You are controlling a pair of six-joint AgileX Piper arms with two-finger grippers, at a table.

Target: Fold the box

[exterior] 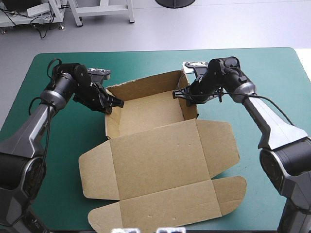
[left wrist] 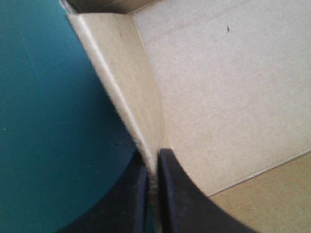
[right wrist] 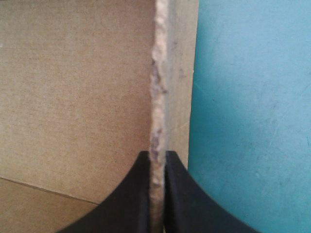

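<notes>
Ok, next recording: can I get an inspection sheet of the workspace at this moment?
Surface: teal-green cover, smooth.
Job's things: brown box, an open tray with side and far walls raised; lid flat toward the near edge.
Clutter: nothing seen.
Grippers: left gripper fingers shut on the left wall; right gripper shut on the right wall.
Cables: nothing seen loose on the table.
Surroundings: nothing seen at the table.
</notes>
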